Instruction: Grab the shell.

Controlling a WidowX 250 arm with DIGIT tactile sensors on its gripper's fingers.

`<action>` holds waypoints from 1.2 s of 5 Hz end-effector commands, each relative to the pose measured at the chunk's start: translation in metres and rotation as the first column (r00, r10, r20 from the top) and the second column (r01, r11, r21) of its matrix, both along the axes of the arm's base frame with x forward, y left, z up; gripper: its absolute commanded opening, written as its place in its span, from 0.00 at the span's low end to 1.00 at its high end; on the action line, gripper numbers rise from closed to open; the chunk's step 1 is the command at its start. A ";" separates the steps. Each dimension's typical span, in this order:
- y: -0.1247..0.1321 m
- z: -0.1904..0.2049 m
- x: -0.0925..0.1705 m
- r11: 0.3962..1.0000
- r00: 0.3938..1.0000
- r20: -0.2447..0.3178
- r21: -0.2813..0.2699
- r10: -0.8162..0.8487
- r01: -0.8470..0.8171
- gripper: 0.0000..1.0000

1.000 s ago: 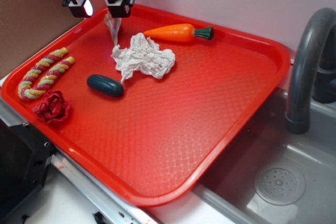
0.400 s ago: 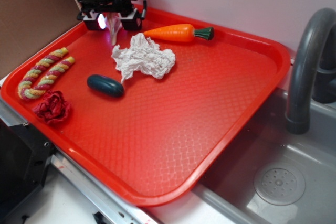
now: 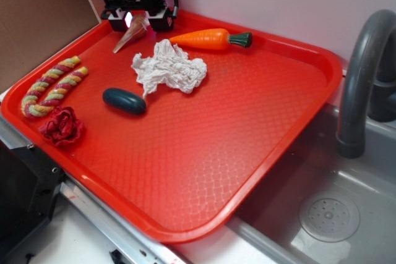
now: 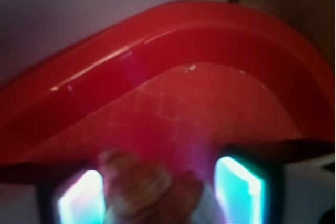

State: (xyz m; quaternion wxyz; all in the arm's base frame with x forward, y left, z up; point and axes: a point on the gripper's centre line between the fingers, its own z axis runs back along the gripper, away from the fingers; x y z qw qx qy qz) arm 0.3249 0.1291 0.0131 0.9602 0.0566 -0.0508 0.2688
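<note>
- Red plastic tray (image 3: pixel 260 122) with textured floor and raised rim, taken as the landmark; occupying most of the bench beside a grey sink.
- Small tan-beige ribbed conch-like shell (image 3: pixel 130 33), at the far-left corner of the tray, lying tilted with the wide end up under the end effector and the long point aimed toward the tray's left rim.
- Black end effector (image 3: pixel 137 21) with lit pads, low over the same far corner; fingers partly open, standing on either side of the shell's wide end. In the wrist view the shell (image 4: pixel 142 190) sits between the glowing fingers (image 4: pixel 239 187), nearer the left one; firm contact not discernible, too blurred.
- Progress, as a judgement: approach and descent done, shell bracketed; closing on the shell and lifting remain. Tilted lie of the shell suggests no secure hold yet.
- Orange plastic carrot with green top (image 3: pixel 210 38), just right of the end effector along the tray's far side.
- Crumpled white paper wad (image 3: pixel 168 67), toward the tray's middle, near the shell but apart.
- Brands, labels, writing: none readable in either view.
</note>
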 end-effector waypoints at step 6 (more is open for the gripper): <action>-0.120 0.144 -0.098 0.857 0.830 -0.222 -0.067 -0.512 0.511 0.00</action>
